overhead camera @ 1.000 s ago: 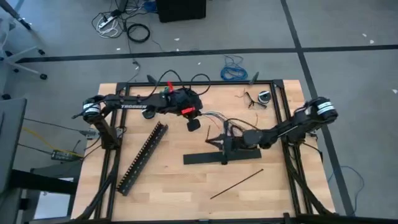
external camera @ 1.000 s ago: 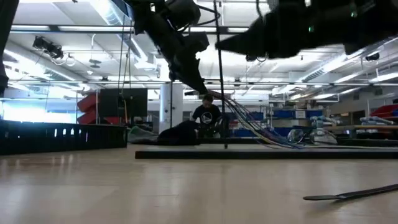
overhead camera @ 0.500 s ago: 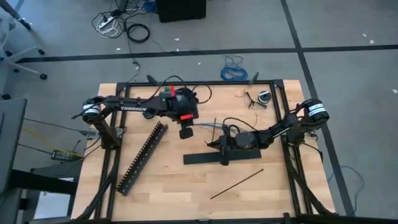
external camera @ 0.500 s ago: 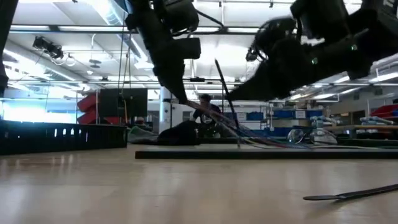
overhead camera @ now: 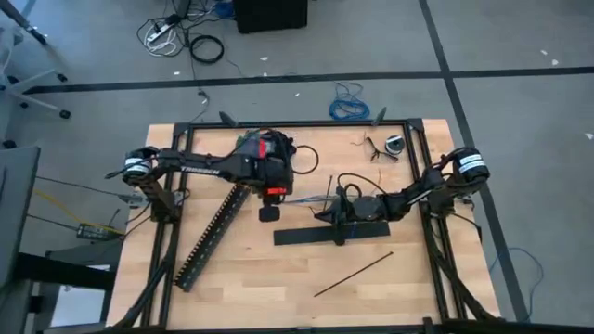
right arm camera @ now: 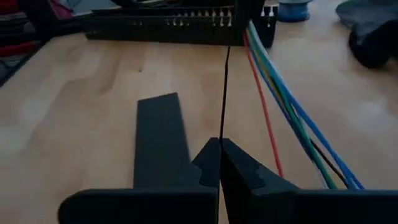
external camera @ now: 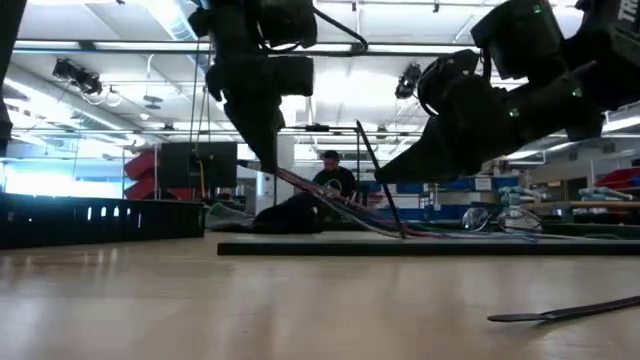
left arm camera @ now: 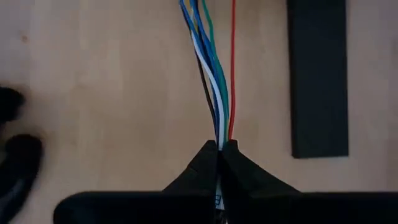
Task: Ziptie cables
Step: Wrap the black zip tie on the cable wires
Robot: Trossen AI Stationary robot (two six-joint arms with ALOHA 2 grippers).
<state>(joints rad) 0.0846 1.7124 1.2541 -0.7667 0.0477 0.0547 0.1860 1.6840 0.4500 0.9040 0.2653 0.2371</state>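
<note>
Left arm: I have it reaching in from the left edge toward the table's middle.
Left gripper [left arm camera: 220,147]: my fingers are pinched tight, pointing down and rightward.
Right arm: I see it low, stretched leftward from the right edge.
Right gripper [right arm camera: 220,144]: my fingers are pressed together near the table's centre.

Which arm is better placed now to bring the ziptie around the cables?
The right. Its end effector is shut on a ziptie that stands beside the cables. The left end effector is shut on the cables' end, so it should only hold.
</note>
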